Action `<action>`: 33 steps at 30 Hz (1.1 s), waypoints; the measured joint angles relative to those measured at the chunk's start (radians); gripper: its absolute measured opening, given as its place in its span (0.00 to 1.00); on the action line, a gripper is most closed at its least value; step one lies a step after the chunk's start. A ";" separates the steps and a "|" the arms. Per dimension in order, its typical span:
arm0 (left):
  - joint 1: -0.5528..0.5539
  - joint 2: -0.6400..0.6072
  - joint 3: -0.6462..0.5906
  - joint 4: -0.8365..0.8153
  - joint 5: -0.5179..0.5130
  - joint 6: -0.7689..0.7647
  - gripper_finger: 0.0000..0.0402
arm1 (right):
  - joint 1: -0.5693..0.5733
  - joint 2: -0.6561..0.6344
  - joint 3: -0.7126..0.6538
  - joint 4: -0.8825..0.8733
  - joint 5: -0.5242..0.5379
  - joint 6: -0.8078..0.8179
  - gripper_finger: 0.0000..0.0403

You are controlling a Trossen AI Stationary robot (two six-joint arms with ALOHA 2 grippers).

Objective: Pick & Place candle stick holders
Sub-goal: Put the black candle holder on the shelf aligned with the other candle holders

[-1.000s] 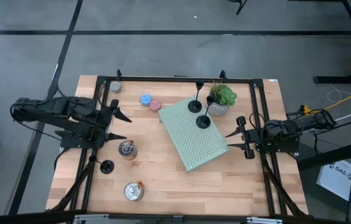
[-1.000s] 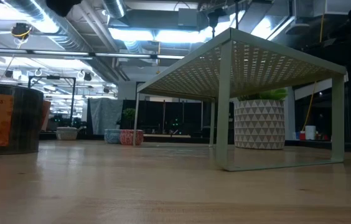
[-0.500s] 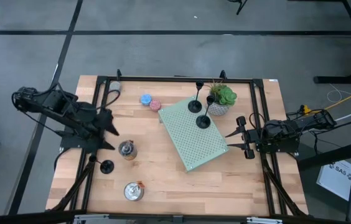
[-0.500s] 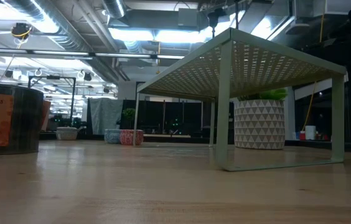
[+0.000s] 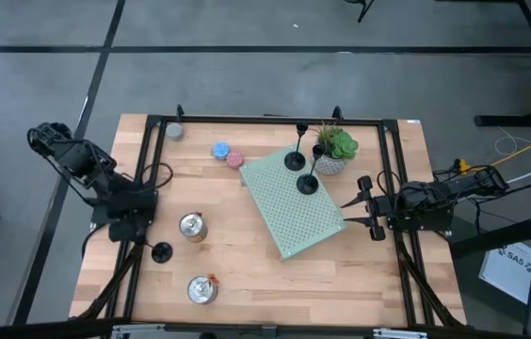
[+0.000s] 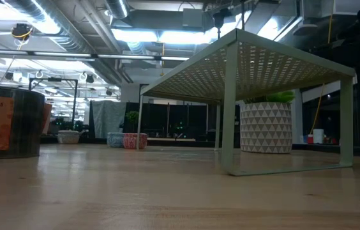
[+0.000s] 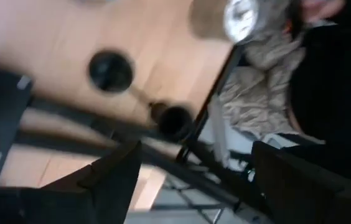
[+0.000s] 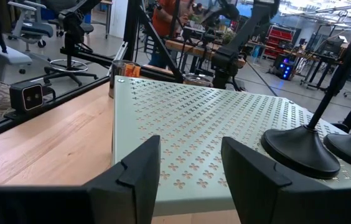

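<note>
Two black candle stick holders [image 5: 295,160] [image 5: 308,184] stand by their round bases on the pale green perforated shelf [image 5: 289,212]; they also show in the right wrist view [image 8: 300,152]. A third holder [image 5: 160,251] stands on the table at the near left and shows in the left wrist view [image 7: 110,70]. My left gripper [image 5: 124,229] [image 7: 191,180] is open and empty over the table's left edge, above and to the left of that holder. My right gripper [image 5: 345,213] [image 8: 191,165] is open and empty at the shelf's right side, pointing at it.
Two silver tins [image 5: 192,226] [image 5: 201,289] stand at the near left. Small blue and pink candles [image 5: 227,155] sit at the far side, and a potted plant [image 5: 334,151] stands behind the shelf. A black frame [image 5: 247,121] rims the table.
My left gripper has drawn back from beside the tin toward the table's left edge and turned from pointing right to pointing toward the near edge. It stays open and empty. Nothing else has moved.
</note>
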 joint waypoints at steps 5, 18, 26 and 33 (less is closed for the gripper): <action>-0.079 -0.005 -0.008 -0.057 -0.045 -0.124 0.68 | 0.000 0.000 0.000 0.000 0.000 0.000 0.43; -0.295 0.010 -0.174 0.079 -0.113 -0.186 0.68 | 0.000 0.000 0.000 0.000 0.000 0.000 0.43; -0.382 0.021 -0.217 0.142 -0.267 -0.185 0.69 | 0.000 0.000 0.000 0.000 0.000 0.000 0.43; -0.419 0.029 -0.217 0.165 -0.364 -0.185 0.69 | 0.000 0.000 0.000 0.000 0.000 0.000 0.43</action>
